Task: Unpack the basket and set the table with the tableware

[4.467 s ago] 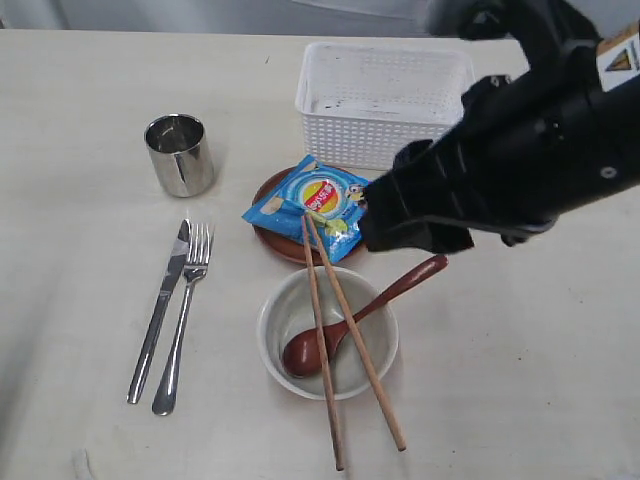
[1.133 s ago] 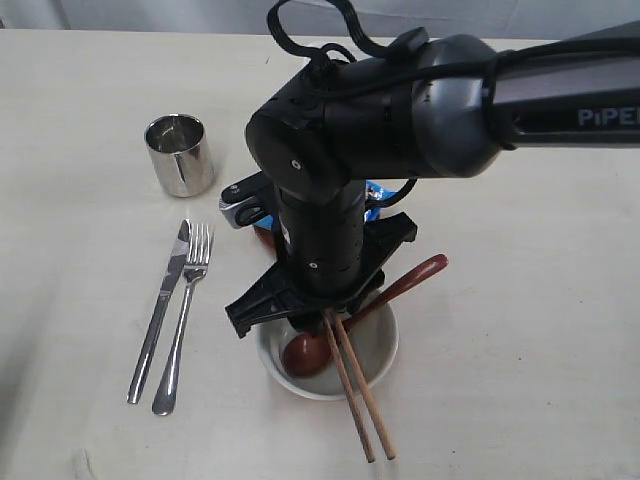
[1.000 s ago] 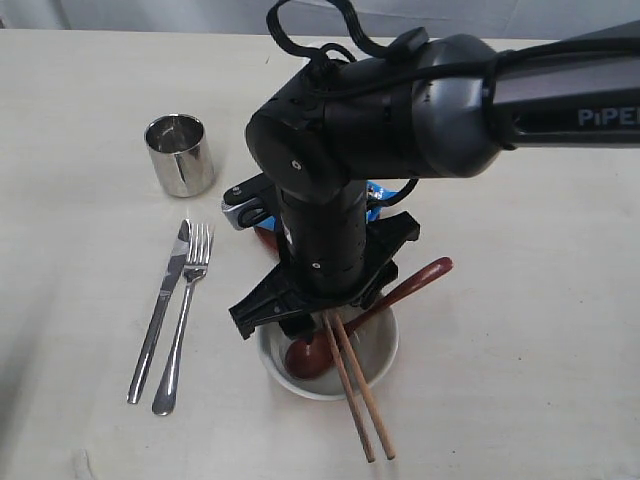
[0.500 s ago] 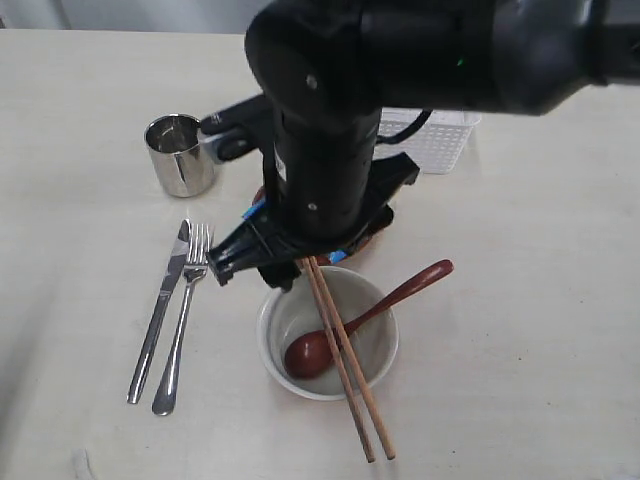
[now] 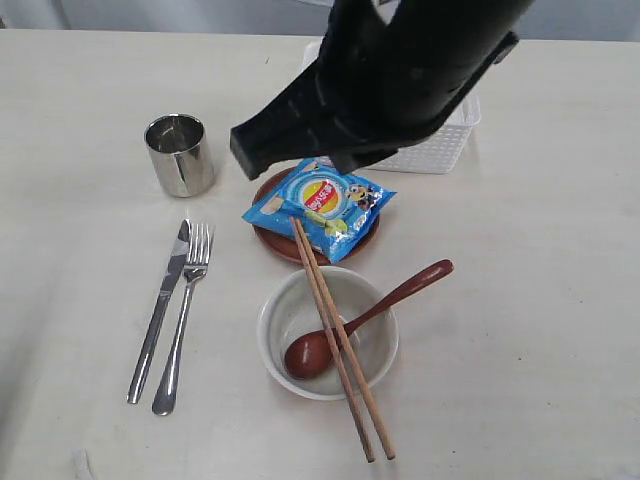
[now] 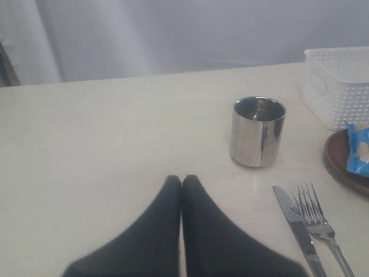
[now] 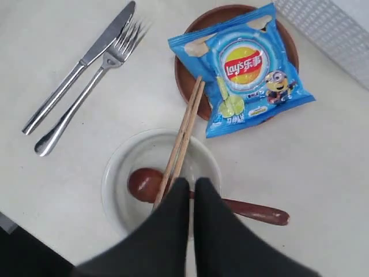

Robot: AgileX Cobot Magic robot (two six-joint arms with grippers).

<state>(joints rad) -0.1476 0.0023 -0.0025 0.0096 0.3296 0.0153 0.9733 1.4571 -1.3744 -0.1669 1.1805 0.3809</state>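
Lower centre: chopsticks [image 5: 338, 340] rest across bowl [image 5: 268, 325] rim; right gripper [image 7: 189, 183], closed and empty, could knock them off.

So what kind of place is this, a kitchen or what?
Probably a robot test bench staged as a dining spot: a black robot arm hangs over a table with a bowl, fork and a plain grey backdrop.

A white perforated basket [image 5: 445, 140] stands on the cream surface [image 5: 520, 330]. The steel cup [image 5: 180, 154] is upright, and the knife [image 5: 160, 310] and fork [image 5: 183, 320] lie parallel. The chopsticks [image 5: 335, 345] reach from the reddish plate [image 5: 272, 240] across the white bowl [image 5: 266, 345], which holds the wooden spoon [image 5: 370, 315].
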